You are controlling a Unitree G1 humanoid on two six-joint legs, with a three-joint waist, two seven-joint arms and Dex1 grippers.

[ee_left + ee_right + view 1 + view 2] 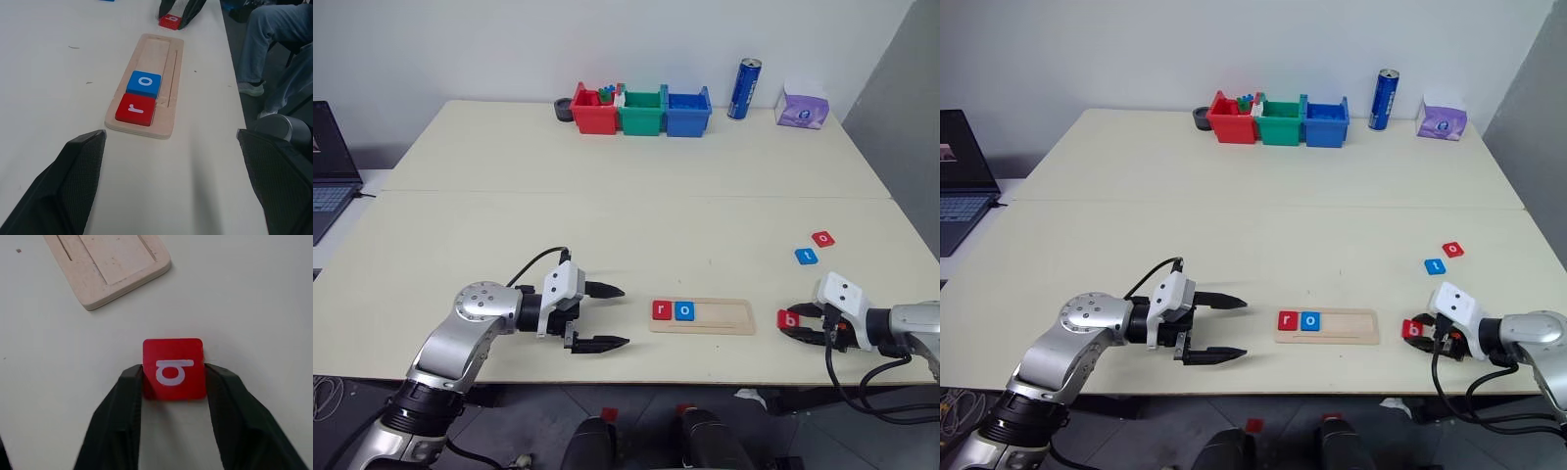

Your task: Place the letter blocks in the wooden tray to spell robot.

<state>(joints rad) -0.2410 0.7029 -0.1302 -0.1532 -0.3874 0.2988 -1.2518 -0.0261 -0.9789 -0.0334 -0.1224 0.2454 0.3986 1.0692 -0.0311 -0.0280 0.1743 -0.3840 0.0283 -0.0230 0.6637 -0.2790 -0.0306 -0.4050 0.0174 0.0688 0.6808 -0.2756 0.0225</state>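
Right pincer point(173, 382) clenched on the red "b" block point(173, 367), flat on the tabletop point(607, 215) at 3 o'clock of the wooden tray point(703, 316); next letter. Tray holds red "r" point(661, 309), blue "o" point(684, 311). Left pincer point(602, 317) released, idle at tray's 9 o'clock.

A lab or office: plain tables point(607, 166), a laptop point(328, 166) (part seen).

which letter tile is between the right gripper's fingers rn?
The red square "b" tile, on the table just off the light-wood tray's end, a black finger on either side. The other loose tiles, blue "t" and red "o", lie farther away.
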